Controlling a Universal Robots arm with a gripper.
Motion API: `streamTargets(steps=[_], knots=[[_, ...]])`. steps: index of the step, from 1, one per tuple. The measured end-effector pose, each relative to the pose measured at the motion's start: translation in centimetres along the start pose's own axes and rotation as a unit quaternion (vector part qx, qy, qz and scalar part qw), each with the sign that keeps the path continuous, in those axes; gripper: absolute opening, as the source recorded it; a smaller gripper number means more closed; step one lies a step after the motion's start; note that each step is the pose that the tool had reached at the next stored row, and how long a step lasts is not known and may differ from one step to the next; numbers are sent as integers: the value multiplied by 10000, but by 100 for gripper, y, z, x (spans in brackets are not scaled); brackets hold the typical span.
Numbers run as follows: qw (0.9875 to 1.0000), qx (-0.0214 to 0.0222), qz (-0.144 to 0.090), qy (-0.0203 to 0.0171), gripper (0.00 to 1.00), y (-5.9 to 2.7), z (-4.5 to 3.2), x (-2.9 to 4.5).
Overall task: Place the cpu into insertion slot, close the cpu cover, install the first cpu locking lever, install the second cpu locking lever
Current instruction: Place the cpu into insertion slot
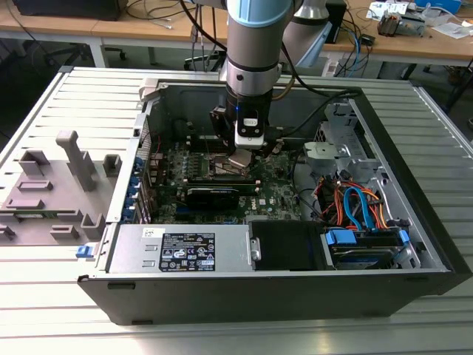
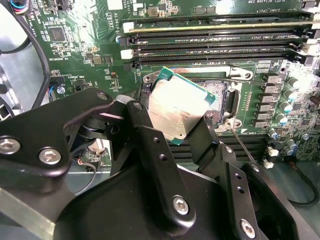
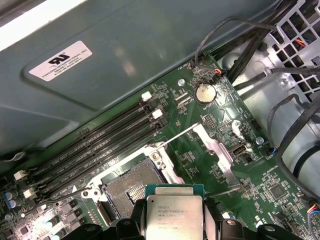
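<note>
**Gently does it: a light, fragile chip pinched by its edges over the open socket**

The black two-fingered gripper is clamped on the cpu, a small flat square chip with a silvery metal top and a green border. Its fingers press on two opposite edges. In the first wrist view the cpu hangs between the jaws close to the insertion slot, a square dark socket with a thin metal rim set in the green motherboard. It is not seated: in the second wrist view the chip sits tilted and covers part of the insertion slot. How far above the socket it hangs cannot be told.

The cpu cover, a thin silvery metal frame plate, stands swung open beside the socket, and a thin wire lever is loose. The long black memory slots run just beside the socket. In the exterior view the gripper reaches down into the open dark computer case.

By its look the chip is light and rigid, so weight should be no worry. The smooth metal top and thin edges may slip under a weak pinch. The underside contacts and the socket are likely fragile, so the edge hold seems right: it keeps both faces untouched. The tilt could hinder a flat, square seating.
</note>
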State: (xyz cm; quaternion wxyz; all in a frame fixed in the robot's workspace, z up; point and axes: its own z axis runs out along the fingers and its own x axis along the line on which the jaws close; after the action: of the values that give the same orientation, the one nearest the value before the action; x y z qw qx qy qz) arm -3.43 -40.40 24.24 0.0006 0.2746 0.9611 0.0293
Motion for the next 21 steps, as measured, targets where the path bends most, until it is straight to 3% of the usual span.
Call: streamTargets(steps=[21], knots=[[9999,-2,136,-8,55,0,0,0]])
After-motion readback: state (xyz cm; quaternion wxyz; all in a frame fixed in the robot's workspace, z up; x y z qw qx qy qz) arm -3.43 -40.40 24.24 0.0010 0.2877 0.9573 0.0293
